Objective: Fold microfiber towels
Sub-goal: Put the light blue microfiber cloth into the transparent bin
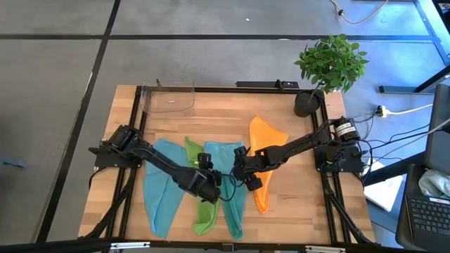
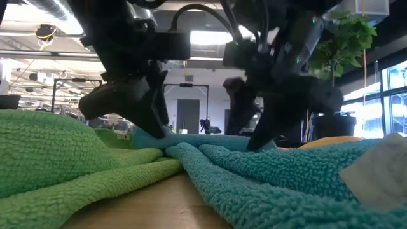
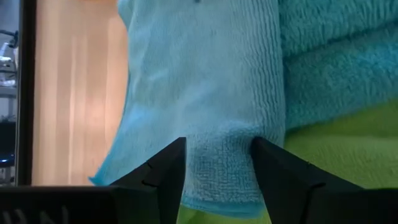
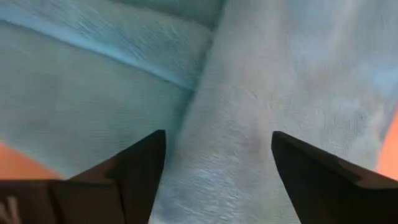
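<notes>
Between our left tool (image 1: 209, 188) and right tool (image 1: 240, 171), both spread apart, the teal towel (image 1: 230, 193) lies bunched on the bench (image 1: 295, 204); loosed early, its fold may slump.

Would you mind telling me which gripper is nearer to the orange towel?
Right. The right gripper hovers just beside the orange towel, over the neighbouring teal one; the left gripper is farther off, by the lime green towel.

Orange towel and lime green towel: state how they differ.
The orange towel lies at the row's right end; the lime green towel lies between blue ones. The orange towel is broad at the far end, the lime green towel a narrow strip. Both lie limp and folded over on the table.
</notes>
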Action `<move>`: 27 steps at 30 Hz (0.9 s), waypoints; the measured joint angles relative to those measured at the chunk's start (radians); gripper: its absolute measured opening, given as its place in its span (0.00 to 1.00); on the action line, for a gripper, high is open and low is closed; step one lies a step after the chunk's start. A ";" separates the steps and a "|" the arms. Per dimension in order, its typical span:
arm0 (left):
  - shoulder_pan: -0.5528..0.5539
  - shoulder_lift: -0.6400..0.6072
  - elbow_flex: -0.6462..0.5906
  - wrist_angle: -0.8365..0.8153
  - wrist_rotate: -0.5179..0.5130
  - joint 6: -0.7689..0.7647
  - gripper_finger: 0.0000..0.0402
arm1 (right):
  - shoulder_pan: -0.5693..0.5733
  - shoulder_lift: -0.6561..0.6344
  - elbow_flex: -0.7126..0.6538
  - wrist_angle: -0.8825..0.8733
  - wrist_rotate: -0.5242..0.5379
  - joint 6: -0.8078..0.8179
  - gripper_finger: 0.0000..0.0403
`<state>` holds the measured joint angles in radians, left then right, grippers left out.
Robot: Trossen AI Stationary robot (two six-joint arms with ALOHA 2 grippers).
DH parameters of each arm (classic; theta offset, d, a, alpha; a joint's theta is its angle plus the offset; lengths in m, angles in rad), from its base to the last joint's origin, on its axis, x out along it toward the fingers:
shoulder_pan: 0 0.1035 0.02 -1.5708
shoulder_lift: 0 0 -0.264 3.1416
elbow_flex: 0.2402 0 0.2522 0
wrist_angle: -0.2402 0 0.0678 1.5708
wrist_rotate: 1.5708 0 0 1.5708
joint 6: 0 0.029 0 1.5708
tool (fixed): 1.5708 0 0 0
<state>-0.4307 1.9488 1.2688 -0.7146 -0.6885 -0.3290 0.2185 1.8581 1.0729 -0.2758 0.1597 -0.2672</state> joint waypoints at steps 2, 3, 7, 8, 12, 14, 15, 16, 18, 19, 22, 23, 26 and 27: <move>0.008 0.002 0.001 0.004 -0.001 0.000 0.44 | 0.000 0.007 0.000 -0.002 0.037 0.001 0.73; 0.012 0.003 0.000 0.001 -0.001 0.001 0.44 | 0.000 0.007 0.000 -0.003 0.055 0.001 0.72; 0.014 0.003 0.000 0.001 0.011 0.001 0.44 | 0.000 0.001 0.000 -0.009 0.099 0.002 0.61; 0.014 0.003 0.000 0.000 0.016 0.000 0.44 | 0.000 -0.002 0.000 -0.009 0.099 0.004 0.57; 0.004 0.003 0.000 -0.003 0.025 -0.009 0.43 | 0.000 -0.002 0.000 -0.034 0.047 0.031 0.41; -0.004 0.003 0.000 -0.006 0.025 -0.018 0.43 | 0.002 -0.002 0.000 -0.050 0.023 0.055 0.33; -0.007 0.003 0.000 -0.008 0.025 -0.027 0.43 | 0.005 -0.002 0.000 -0.064 0.014 0.061 0.30; -0.011 0.003 0.000 -0.012 0.025 -0.034 0.43 | 0.008 -0.003 0.000 -0.077 0.003 0.071 0.26; -0.017 0.003 0.000 -0.018 0.028 -0.047 0.43 | 0.018 -0.003 0.000 -0.093 -0.004 0.080 0.19; -0.021 0.003 0.000 -0.023 0.028 -0.055 0.43 | 0.024 -0.002 0.000 -0.105 -0.003 0.080 0.16; -0.030 0.003 0.000 -0.040 0.029 -0.071 0.43 | 0.038 -0.002 0.000 -0.115 -0.003 0.079 0.08; -0.031 0.003 0.000 -0.039 0.029 -0.078 0.43 | 0.042 -0.003 0.000 -0.114 -0.002 0.079 0.06; -0.031 0.003 0.000 -0.038 0.029 -0.086 0.43 | 0.055 -0.003 0.000 -0.113 0.021 0.078 0.02; -0.031 0.003 0.000 -0.038 0.029 -0.087 0.43 | 0.060 -0.003 0.000 -0.113 0.032 0.076 0.02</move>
<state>-0.4614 1.9514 1.2690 -0.7527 -0.6594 -0.4160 0.2782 1.8553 1.0729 -0.3887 0.1916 -0.1907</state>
